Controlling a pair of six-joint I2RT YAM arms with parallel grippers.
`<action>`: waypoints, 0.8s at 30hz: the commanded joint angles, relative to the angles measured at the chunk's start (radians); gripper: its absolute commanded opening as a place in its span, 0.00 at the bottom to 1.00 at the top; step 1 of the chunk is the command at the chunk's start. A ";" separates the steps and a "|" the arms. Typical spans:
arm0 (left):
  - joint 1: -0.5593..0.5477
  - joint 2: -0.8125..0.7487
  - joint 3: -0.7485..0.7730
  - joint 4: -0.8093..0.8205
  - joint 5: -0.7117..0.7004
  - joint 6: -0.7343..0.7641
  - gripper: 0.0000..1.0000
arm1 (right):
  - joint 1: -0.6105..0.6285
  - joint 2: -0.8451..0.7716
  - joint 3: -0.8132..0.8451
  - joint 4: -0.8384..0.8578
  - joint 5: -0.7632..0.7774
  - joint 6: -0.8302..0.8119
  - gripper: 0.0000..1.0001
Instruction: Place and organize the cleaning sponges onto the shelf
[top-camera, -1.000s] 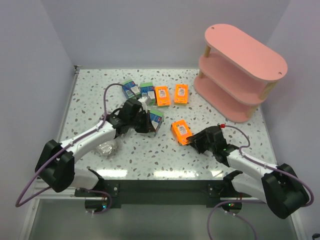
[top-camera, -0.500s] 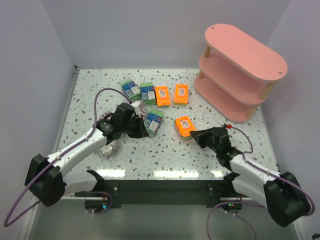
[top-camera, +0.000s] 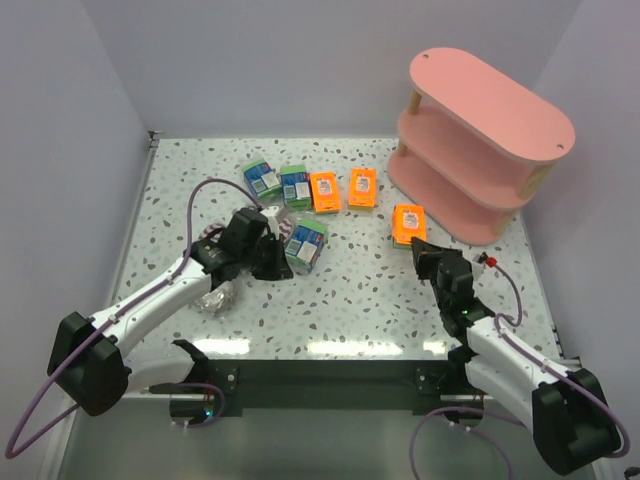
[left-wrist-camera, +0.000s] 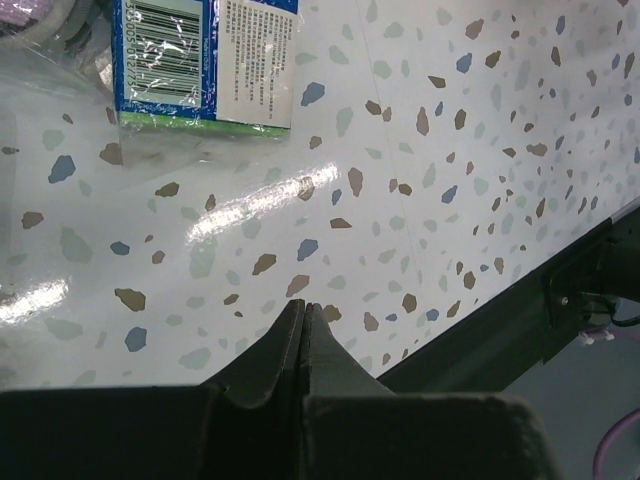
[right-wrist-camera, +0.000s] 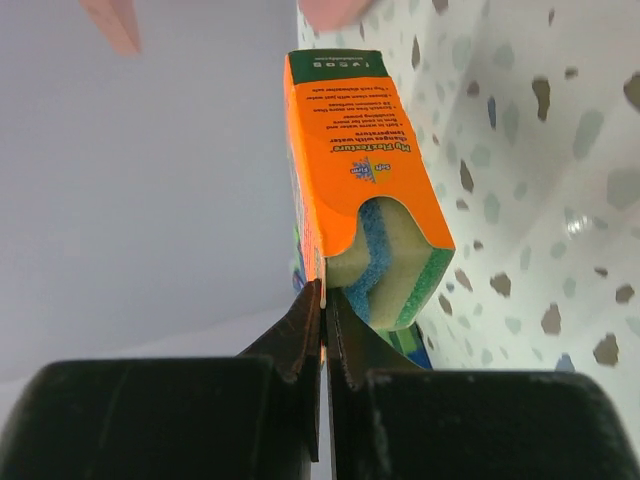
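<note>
Orange sponge pack (right-wrist-camera: 350, 170) is pinched by its edge in the jaws of the right gripper (right-wrist-camera: 322, 296), near the shelf (top-camera: 490, 100); left gripper (left-wrist-camera: 304, 312) jaws pressed together, empty.

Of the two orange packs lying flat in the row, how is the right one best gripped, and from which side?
Probably from straight above, jaws closing across the two long edges of the right orange pack at mid-length. It lies flat and is narrower that way, with a gap on each side: toward the left orange pack and toward the shelf.
</note>
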 joint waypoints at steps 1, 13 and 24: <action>0.007 -0.010 0.050 -0.024 0.006 0.048 0.00 | -0.007 0.023 0.033 0.114 0.244 0.000 0.00; 0.009 0.037 0.060 -0.010 0.032 0.077 0.00 | -0.122 0.247 -0.016 0.463 0.377 -0.085 0.00; 0.013 0.043 0.038 -0.013 0.046 0.082 0.00 | -0.211 0.465 0.026 0.524 0.471 -0.016 0.00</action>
